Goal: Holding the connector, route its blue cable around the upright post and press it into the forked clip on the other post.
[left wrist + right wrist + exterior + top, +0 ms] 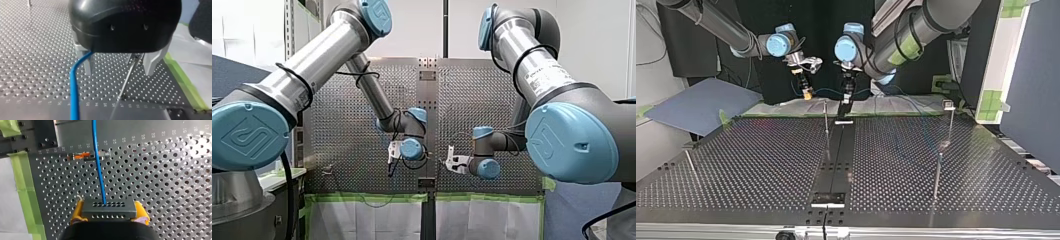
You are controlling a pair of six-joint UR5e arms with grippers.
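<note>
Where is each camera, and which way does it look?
Front view: behind, looking at the upright perforated panel; my left arm and my right arm show.
Top view: across the panel, facing both arms, which enter from above.
Left wrist view: on my left wrist, past my left gripper, open, to a post and the blue cable.
Right wrist view: on my right wrist, over my right gripper, shut on the connector.
Both wrist views share the blue cable.

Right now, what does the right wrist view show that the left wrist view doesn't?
Only the right wrist view: the connector clamped in my right gripper. Only the left wrist view: my left gripper, open, with a thin post seen between its fingers. Both: the blue cable over the perforated panel.
</note>
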